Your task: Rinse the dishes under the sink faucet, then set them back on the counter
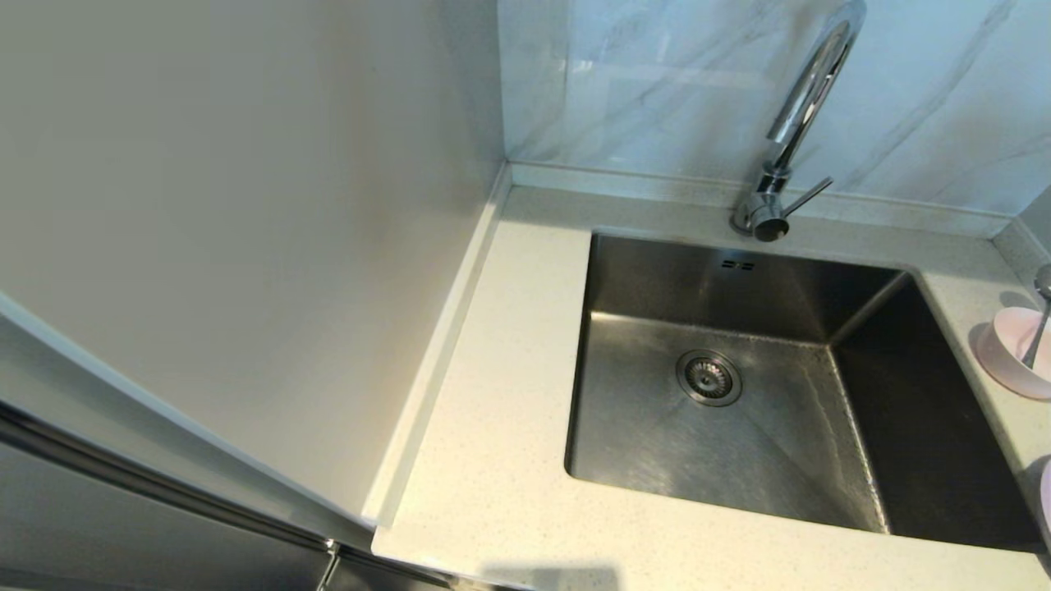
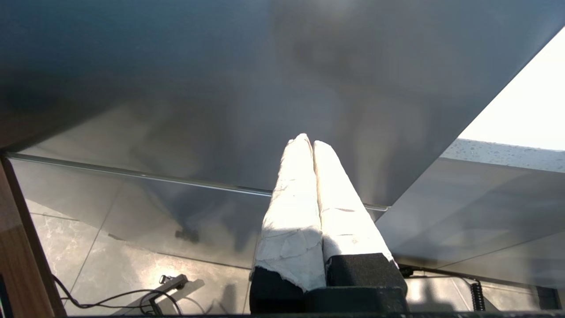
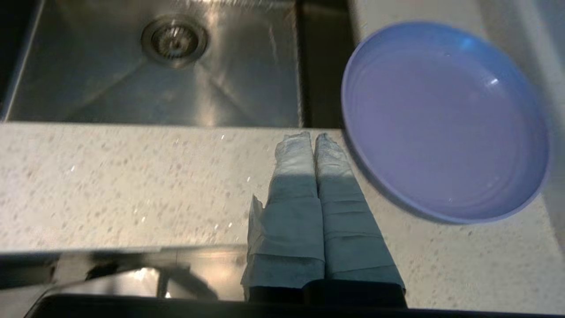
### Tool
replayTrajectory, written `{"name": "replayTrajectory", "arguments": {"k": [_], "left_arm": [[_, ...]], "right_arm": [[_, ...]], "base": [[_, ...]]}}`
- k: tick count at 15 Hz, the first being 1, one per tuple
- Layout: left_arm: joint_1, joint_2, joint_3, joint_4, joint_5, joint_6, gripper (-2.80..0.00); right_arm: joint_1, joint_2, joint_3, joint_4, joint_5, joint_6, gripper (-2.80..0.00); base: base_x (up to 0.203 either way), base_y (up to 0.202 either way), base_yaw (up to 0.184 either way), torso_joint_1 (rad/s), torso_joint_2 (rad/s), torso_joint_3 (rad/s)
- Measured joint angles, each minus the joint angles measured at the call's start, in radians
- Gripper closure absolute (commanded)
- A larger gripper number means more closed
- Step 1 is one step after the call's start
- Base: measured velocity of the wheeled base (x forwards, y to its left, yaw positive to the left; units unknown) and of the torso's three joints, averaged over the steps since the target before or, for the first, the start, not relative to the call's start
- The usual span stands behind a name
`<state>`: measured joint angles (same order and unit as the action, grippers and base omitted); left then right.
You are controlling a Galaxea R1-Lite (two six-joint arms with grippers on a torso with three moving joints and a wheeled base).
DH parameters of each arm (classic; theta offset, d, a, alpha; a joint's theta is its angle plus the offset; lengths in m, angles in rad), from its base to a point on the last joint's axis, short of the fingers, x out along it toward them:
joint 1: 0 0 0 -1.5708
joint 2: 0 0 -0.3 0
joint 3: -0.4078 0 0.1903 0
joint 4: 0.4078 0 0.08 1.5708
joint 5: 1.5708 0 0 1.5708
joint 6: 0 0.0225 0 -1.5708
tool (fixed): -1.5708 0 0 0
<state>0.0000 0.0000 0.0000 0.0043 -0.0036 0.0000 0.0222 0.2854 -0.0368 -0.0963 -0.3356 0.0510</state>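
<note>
We log the square brushed stainless-steel sink (image 1: pixel 739 386) as our landmark, sunk into the cream-white speckled stone surface (image 1: pixel 484 427). Round metal drain strainer (image 1: pixel 709 377) sits mid-floor of the sink; two small overflow slots (image 1: pixel 737 264) on its back wall. Tall chrome gooseneck faucet (image 1: pixel 800 107) stands on the surface just behind the sink's back rim.

Pale pink round bowl (image 1: pixel 1014 349) rests on the surface right of the sink, a thin metal utensil (image 1: pixel 1039 324) leaning in it.

Right end effector (image 3: pixel 313 137): tape-wrapped fingers pressed together, gripping nothing, over the surface strip in front of the sink. The lilac round flat plate (image 3: pixel 446 121) lies on the surface just beside those fingertips, at the sink's right side.

Left end effector (image 2: pixel 309 143): fingers closed together, empty, away from the sink, in front of a grey glossy cabinet panel (image 2: pixel 220 88), tiled floor (image 2: pixel 132 265) below.
</note>
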Motion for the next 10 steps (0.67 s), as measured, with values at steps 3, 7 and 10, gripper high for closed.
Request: {"name": "replayTrajectory", "arguments": {"k": [3, 7, 10], "left_arm": [[0.0, 0.0, 0.0, 0.0, 0.0, 0.0, 0.0], [0.0, 0.0, 0.0, 0.0, 0.0, 0.0, 0.0], [0.0, 0.0, 0.0, 0.0, 0.0, 0.0, 0.0]], "right_arm": [[-0.048, -0.022, 0.032, -0.072, 0.078, -0.055, 0.0], [-0.048, -0.051, 0.036, -0.013, 0.218, -0.037, 0.0], [-0.03, -0.132, 0.036, 0.04, 0.269, -0.041, 0.0]], "base": [[0.0, 0.0, 0.0, 0.0, 0.0, 0.0], [0.0, 0.0, 0.0, 0.0, 0.0, 0.0], [0.0, 0.0, 0.0, 0.0, 0.0, 0.0]]}}
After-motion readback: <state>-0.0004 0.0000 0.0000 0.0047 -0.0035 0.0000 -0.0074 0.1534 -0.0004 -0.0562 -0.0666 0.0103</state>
